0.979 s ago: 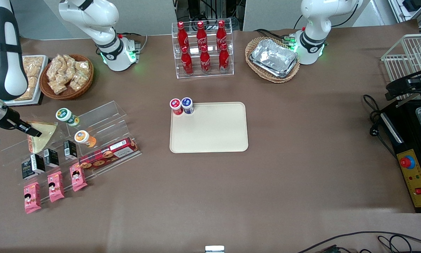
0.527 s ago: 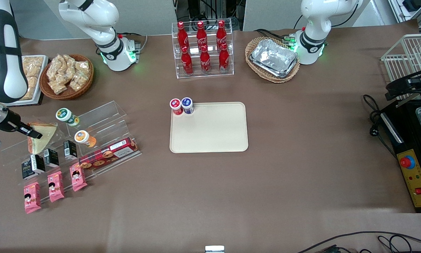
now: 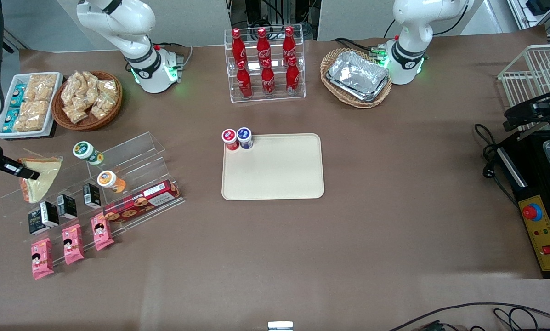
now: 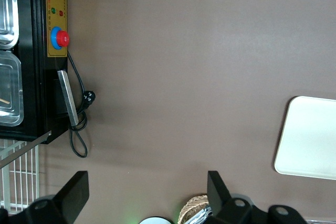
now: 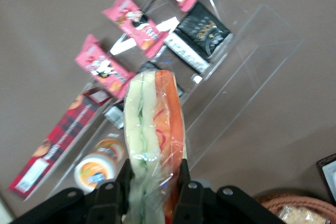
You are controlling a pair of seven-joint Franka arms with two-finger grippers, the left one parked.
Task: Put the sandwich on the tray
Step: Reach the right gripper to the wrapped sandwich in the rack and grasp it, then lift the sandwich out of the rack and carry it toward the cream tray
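Observation:
The wrapped triangular sandwich (image 3: pixel 38 179) hangs in my right gripper (image 3: pixel 24 174), lifted above the clear acrylic shelf (image 3: pixel 118 161) at the working arm's end of the table. In the right wrist view the sandwich (image 5: pixel 155 124) shows pale bread with green and orange-red filling, clamped between both black fingers (image 5: pixel 124 177). The cream-beige tray (image 3: pixel 275 174) lies flat at the table's middle, well away from the gripper. A corner of the tray (image 4: pixel 310 140) shows in the left wrist view.
A red-capped cup (image 3: pixel 230 138) and a blue-capped cup (image 3: pixel 244 137) stand on the tray's corner. The shelf holds two small cups, black cartons (image 3: pixel 49 212), pink packs (image 3: pixel 72 243) and a red biscuit box (image 3: pixel 141 200). A snack basket (image 3: pixel 88 99) and white snack tray (image 3: pixel 24 108) stand farther back.
My gripper has lifted the sandwich off the shelf and carried it toward the working arm's table end. The arm has risen, uncovering the white snack tray.

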